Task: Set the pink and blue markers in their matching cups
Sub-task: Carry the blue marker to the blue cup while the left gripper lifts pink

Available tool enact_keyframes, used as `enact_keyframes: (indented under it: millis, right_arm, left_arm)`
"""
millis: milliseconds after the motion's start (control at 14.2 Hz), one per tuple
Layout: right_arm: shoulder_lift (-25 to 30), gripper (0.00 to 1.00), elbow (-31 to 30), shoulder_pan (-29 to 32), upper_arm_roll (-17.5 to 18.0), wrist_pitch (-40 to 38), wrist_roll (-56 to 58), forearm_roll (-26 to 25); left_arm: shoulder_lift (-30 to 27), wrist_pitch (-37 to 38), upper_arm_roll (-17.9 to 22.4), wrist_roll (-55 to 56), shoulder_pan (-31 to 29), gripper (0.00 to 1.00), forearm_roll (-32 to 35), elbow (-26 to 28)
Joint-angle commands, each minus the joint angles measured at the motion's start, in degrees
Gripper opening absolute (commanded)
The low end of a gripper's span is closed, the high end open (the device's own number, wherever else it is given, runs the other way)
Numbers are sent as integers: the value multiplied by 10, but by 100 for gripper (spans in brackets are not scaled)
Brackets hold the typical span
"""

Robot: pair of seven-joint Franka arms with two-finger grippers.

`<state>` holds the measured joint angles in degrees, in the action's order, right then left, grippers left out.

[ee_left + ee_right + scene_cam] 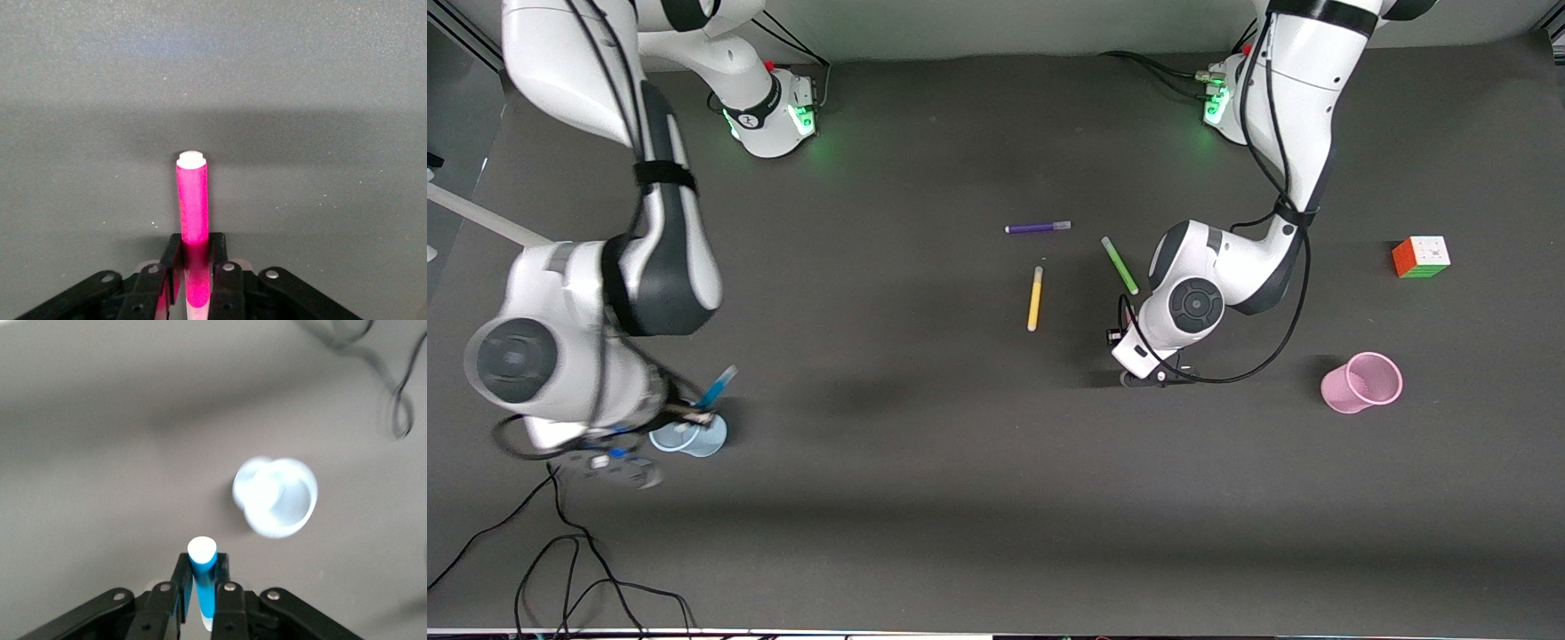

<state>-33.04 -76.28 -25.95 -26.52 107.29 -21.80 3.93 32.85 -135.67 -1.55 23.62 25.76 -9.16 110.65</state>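
Note:
My right gripper (pixel 692 412) is shut on the blue marker (pixel 717 388) and holds it tilted over the pale blue cup (pixel 691 437) near the right arm's end of the table. In the right wrist view the blue marker (pixel 202 577) sits between the fingers, with the blue cup (pixel 275 497) beside it and its mouth open. My left gripper (pixel 1144 372) is low over bare table near the green pen. It is shut on the pink marker (pixel 192 200), which only shows in the left wrist view. The pale pink cup (pixel 1362 382) stands toward the left arm's end.
A purple pen (pixel 1038 228), a yellow pen (pixel 1035 298) and a green pen (pixel 1120 265) lie mid-table. A colour cube (pixel 1421 257) sits toward the left arm's end. Black cables (pixel 560 569) trail near the front edge at the right arm's end.

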Motion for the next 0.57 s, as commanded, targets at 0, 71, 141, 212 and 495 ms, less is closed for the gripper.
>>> enact_keyframes:
  millis: [0, 71, 141, 212, 495]
  right_arm:
    - [5, 0, -40, -8, -33, 82, -16, -13]
    - [6, 0, -59, -9, -46, 113, -16, -13]
    - [9, 0, -80, -9, -49, 147, -16, -12]
    - [15, 0, -111, -9, -52, 185, -15, -12]
    - [47, 0, -249, -18, -64, 338, -7, -17]
  left_arm:
    - [-12, -8, 3, -9, 2, 0, 0, 16]
    - [-18, -6, 4, -14, -1, 0, 0, 17]
    - [-26, 0, 8, -24, -8, 0, 0, 15]
    - [-37, 7, 11, -43, -11, 0, 0, 15]
    - [-104, 108, 74, -133, -14, 0, 0, 4]
